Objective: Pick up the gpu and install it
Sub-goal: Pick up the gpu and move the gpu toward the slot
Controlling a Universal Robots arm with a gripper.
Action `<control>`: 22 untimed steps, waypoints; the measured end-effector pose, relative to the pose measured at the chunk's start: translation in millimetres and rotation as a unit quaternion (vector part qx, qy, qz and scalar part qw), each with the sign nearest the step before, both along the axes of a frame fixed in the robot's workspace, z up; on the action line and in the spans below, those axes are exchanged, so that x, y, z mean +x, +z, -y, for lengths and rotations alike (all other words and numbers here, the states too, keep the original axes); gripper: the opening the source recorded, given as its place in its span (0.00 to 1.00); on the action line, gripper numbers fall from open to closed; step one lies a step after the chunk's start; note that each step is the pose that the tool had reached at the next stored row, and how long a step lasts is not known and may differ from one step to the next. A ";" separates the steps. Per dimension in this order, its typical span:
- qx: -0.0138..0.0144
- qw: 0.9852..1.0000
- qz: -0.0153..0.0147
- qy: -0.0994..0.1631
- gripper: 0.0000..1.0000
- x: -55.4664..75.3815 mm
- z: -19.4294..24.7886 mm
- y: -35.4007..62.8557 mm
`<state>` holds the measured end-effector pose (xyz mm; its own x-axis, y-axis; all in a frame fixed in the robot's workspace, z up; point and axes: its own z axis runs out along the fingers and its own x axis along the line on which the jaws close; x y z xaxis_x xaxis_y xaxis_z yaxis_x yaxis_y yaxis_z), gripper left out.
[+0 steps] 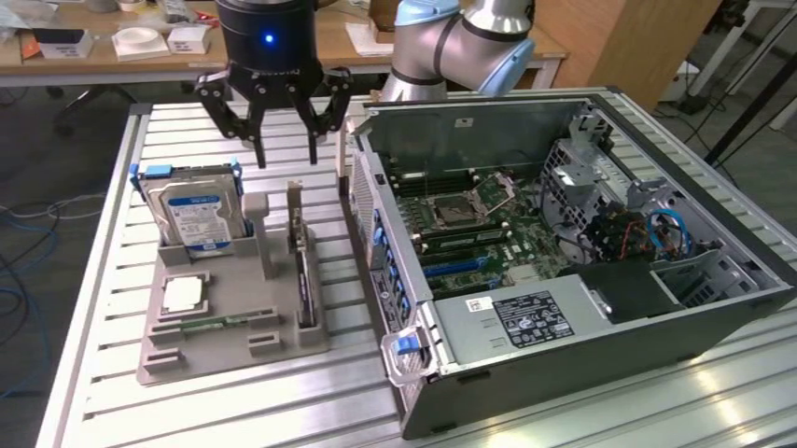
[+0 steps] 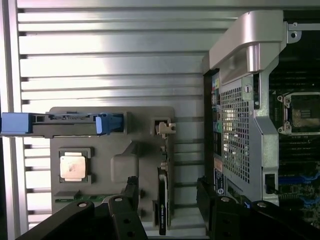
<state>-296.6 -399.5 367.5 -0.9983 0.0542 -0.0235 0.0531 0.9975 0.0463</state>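
Note:
The gpu (image 1: 300, 257) stands on its long edge in a slot of the grey holder (image 1: 230, 350), with its pale metal bracket at the far end. My gripper (image 1: 286, 157) hangs open above the holder's far end, holding nothing and well clear of the card. In the wrist view the gpu (image 2: 162, 202) appears as a thin dark edge lying between my two black fingers (image 2: 131, 190), with the gripper (image 2: 167, 196) straddling its line from above.
A hard drive (image 1: 193, 210) with blue rails stands in the holder, beside a processor chip (image 1: 183, 294) and a memory stick (image 1: 224, 323). The open computer case (image 1: 561, 243) lies to the exterior view's right, motherboard (image 1: 480, 233) exposed. Everything rests on a slatted metal table (image 1: 112, 233).

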 end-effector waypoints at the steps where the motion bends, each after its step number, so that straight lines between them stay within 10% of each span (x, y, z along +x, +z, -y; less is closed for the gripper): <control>1: 0.000 1.000 0.000 0.000 0.59 0.0 0.0 -0.6; 22: 0.000 1.000 0.000 0.000 0.59 0.0 0.4 -14.4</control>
